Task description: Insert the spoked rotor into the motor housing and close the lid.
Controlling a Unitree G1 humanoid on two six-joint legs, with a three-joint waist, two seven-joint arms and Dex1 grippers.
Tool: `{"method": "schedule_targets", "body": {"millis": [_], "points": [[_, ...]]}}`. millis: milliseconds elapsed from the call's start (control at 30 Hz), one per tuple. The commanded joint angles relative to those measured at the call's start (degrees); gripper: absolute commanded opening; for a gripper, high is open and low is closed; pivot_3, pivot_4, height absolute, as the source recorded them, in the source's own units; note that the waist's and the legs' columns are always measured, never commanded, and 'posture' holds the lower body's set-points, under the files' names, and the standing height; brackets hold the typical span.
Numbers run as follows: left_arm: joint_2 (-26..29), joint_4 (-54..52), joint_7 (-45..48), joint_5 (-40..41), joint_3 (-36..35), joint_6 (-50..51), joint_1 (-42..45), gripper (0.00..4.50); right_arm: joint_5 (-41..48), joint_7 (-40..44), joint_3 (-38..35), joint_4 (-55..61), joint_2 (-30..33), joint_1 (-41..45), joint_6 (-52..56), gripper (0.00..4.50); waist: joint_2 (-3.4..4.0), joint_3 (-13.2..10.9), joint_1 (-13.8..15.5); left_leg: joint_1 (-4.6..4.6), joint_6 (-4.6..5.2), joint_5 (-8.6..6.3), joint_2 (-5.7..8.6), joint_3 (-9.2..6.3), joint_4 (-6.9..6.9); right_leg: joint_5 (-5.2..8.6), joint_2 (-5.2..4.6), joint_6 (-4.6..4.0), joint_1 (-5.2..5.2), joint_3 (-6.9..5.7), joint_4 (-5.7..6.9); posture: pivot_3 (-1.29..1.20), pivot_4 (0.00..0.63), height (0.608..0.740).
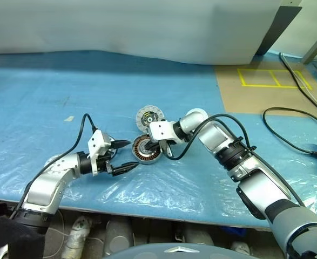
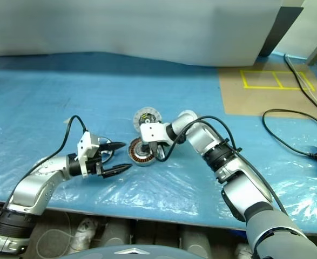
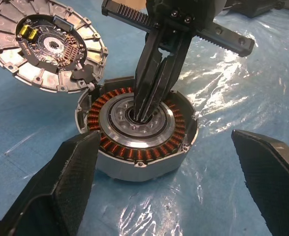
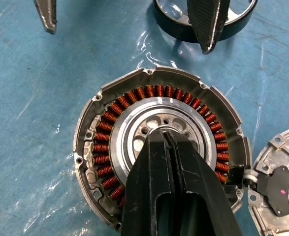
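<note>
The motor housing point(image 1: 143, 156) sits on the blue sheet with its copper windings point(image 3: 139, 150) and metal hub uncovered. Its lid point(image 1: 149, 116) lies swung open and flat beside it, inner face up, still joined at the edge point(image 3: 87, 83). My right gripper point(image 4: 166, 133) is shut, and its tips point(image 3: 139, 116) point down into the centre of the hub with nothing held. To the left of the housing my left gripper point(image 1: 123, 155) stands wide open and faces it. The spoked rotor point(image 4: 173, 29) lies on the sheet under one left finger point(image 4: 206, 22); I cannot tell whether they touch.
The table is covered with a blue sheet under crinkled clear plastic point(image 1: 163, 183). A brown board with yellow tape squares point(image 1: 274, 78) lies at the far right. Black cables point(image 1: 293, 137) run across the right side. The table's front edge point(image 1: 147, 208) is close to me.
</note>
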State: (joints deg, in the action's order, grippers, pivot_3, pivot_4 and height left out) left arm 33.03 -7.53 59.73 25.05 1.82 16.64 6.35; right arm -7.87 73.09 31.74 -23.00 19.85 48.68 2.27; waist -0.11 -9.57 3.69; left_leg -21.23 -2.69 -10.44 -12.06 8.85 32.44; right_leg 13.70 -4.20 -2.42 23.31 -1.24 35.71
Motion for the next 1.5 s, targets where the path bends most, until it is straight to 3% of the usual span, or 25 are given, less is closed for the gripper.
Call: {"method": "schedule_targets", "body": {"millis": [33, 267, 400, 500, 700, 900, 1067, 1267, 1367, 1500], "points": [[-0.09, -0.72, 0.41, 0.03, -0.06, -1.13, 0.29, 4.5, -0.43, -0.1, -0.35, -0.04, -0.17, 0.33, -1.12, 0.02, 0.0, 0.0, -0.01, 0.0, 0.0, 0.0, 0.0, 0.0, 0.0, 0.0, 0.0, 0.0, 0.0, 0.0, 0.0, 0.0, 0.15, 0.74], [-0.01, -0.59, 0.35, 0.11, -0.22, -1.37, 0.02, 4.5, 2.47, 1.22, -3.12, 1.92, 0.43, 0.38, 1.72, 0.02, 0.0, 0.0, 0.03, 0.0, 0.0, 0.0, 0.0, 0.0, 0.01, 0.0, 0.0, 0.0, 0.0, 0.0, 0.0, 0.0, 0.15, 0.74], [-0.34, -0.88, 0.16, 0.6, -0.37, -1.19, -0.06, 4.5, 13.44, 1.59, -10.25, 7.87, -3.64, 0.51, 16.79, 0.02, 0.0, 0.0, -0.14, -0.02, 0.01, 0.0, -0.03, 0.0, 0.0, 0.0, 0.02, 0.0, 0.02, 0.0, 0.0, 0.0, 0.15, 0.74], [-0.15, -1.16, 0.39, 1.04, -0.82, -0.9, -0.2, 4.5, 16.02, 1.35, -11.93, 10.55, -3.67, -0.35, 22.0, 0.02, 0.0, 0.0, -0.14, 0.0, 0.01, 0.0, -0.09, 0.0, -0.03, 0.0, 0.04, -0.01, 0.01, -0.03, 0.0, 0.0, 0.15, 0.74], [0.44, -1.05, 0.46, 1.12, -1.13, -0.66, 0.07, 4.5, 11.54, -1.56, -7.6, 9.37, -2.83, -3.5, 18.16, 0.02, 0.0, 0.0, 0.18, 0.0, -0.01, 0.0, -0.07, 0.0, -0.02, 0.01, 0.03, -0.01, 0.0, -0.05, -0.01, 0.0, 0.15, 0.74], [0.34, -2.97, -0.42, 1.37, -0.74, 0.42, -0.31, 4.5, 4.91, -5.52, -3.57, 0.51, -1.86, -6.07, 10.73, 0.02, 0.0, 0.0, 0.11, -0.01, -0.02, 0.0, -0.05, 0.01, -0.01, 0.01, 0.03, -0.01, 0.0, -0.04, -0.01, 0.0, 0.15, 0.74], [0.48, -3.35, -0.53, 1.35, -1.0, 0.68, -0.86, 4.5, 8.78, -3.26, -5.57, 3.94, -1.59, -7.57, 14.31, 0.02, 0.0, 0.0, 0.18, 0.07, -0.02, 0.0, -0.04, 0.02, -0.02, 0.01, 0.02, -0.01, -0.07, -0.01, -0.01, 0.0, 0.15, 0.74], [0.54, -3.02, 0.0, 1.58, -1.1, 0.66, -0.58, 4.5, 21.9, -2.2, -14.17, 12.62, -4.72, -5.54, 29.96, 0.02, 0.01, 0.0, 0.1, 0.05, 0.0, 0.0, -0.08, 0.02, -0.01, 0.0, 0.03, -0.01, -0.04, -0.02, 0.0, 0.0, 0.15, 0.74], [0.75, -2.43, 0.4, 1.55, -1.32, 0.4, -0.23, 4.5, 21.79, -3.16, -14.28, 12.25, -4.35, -5.45, 30.64, 0.02, 0.0, 0.0, 0.14, 0.06, -0.01, 0.0, -0.09, 0.02, -0.04, 0.01, 0.04, -0.01, -0.03, -0.03, -0.01, 0.0, 0.15, 0.74], [1.1, -1.77, 0.82, 1.55, -1.8, 0.15, 0.09, 4.5, 13.47, -5.98, -9.06, 6.65, -1.87, -6.62, 21.48, 0.02, 0.0, 0.0, 0.25, 0.03, -0.02, 0.0, -0.06, 0.02, -0.05, 0.01, 0.02, -0.01, -0.03, -0.03, -0.04, 0.0, 0.15, 0.74]]}}
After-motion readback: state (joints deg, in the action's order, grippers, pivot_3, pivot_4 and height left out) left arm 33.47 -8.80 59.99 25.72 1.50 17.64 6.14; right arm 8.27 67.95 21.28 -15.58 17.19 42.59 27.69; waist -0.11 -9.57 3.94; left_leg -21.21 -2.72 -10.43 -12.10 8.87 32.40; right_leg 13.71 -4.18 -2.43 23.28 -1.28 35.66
